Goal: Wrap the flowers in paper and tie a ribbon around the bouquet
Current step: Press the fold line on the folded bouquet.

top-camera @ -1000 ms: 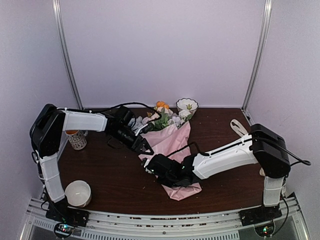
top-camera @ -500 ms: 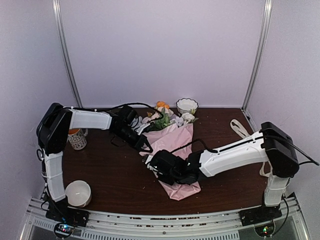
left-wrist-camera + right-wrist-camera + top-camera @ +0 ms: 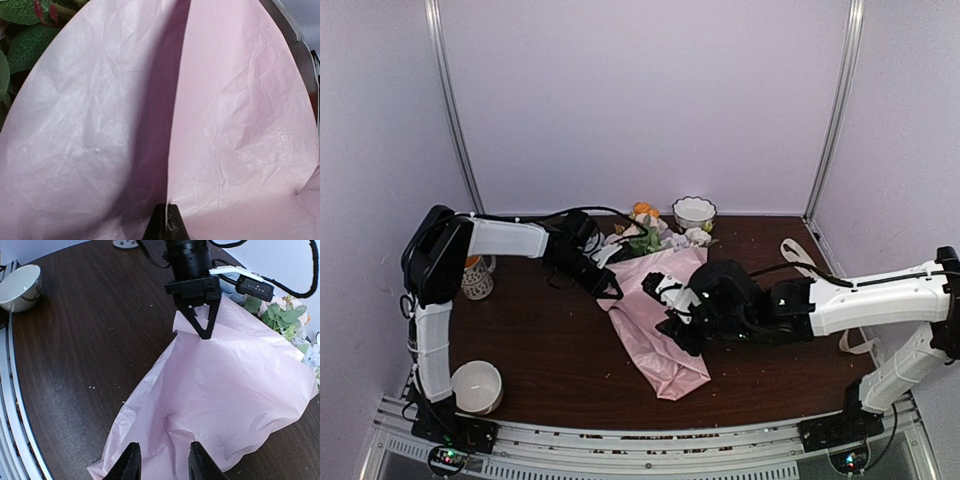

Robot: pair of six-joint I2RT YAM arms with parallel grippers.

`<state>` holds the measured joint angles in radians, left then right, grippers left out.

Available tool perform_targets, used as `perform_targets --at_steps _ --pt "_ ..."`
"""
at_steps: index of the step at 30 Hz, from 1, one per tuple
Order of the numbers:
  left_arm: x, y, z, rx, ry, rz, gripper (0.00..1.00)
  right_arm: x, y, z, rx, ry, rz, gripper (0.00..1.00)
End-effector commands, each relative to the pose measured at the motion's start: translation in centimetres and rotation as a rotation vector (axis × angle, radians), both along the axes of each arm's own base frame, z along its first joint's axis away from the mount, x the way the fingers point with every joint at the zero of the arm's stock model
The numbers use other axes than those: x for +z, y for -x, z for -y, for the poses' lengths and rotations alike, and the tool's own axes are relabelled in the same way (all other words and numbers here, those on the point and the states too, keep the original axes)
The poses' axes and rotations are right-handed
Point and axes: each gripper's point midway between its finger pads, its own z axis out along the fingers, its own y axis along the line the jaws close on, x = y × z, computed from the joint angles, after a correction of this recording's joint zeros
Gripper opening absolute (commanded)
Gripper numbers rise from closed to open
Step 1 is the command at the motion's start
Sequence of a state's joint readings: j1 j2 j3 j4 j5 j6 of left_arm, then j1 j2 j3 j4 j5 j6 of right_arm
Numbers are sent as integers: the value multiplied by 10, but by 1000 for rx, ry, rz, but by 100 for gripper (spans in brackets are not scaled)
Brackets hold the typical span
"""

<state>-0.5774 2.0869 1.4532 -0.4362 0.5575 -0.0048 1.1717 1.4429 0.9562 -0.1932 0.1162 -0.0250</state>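
The pink-lilac paper (image 3: 660, 320) lies folded over the flowers (image 3: 650, 235) as a loose cone, its narrow end toward the near table edge. Blooms and leaves (image 3: 280, 315) stick out at the far end. My left gripper (image 3: 613, 293) is shut on the paper's left edge. The left wrist view shows the sheet (image 3: 240, 125) pinched between the tips (image 3: 167, 222). My right gripper (image 3: 164, 462) hangs open just above the paper's (image 3: 235, 390) lower part, holding nothing. The cream ribbon (image 3: 798, 255) lies at the right of the table, far from both grippers.
A patterned bowl (image 3: 694, 211) stands at the back behind the flowers. At the left are a cup (image 3: 473, 280) and, near the front edge, a white bowl (image 3: 476, 386). Metal frame posts rise at both back corners.
My right gripper has opened, let go of the paper and drawn back to the right. My left gripper has shut on the paper's left edge.
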Motion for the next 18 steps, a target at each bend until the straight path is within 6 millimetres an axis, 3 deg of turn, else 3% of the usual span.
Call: perform_targets --at_steps 1,6,10,16,18 --pt "-7 -13 -3 -5 -6 59 0 -10 -15 -2 -84 -73 -94 31" --pt "-7 -16 -6 0 -19 68 0 -64 -16 -5 -101 94 -148 15" --pt "-8 -26 -13 33 -37 84 0 -103 18 -6 -6 258 -140 8" --pt "-15 -35 -24 54 -81 110 0 -131 55 12 67 393 -153 6" --pt "-16 -35 -24 50 -81 109 0 -132 66 15 93 438 -135 6"
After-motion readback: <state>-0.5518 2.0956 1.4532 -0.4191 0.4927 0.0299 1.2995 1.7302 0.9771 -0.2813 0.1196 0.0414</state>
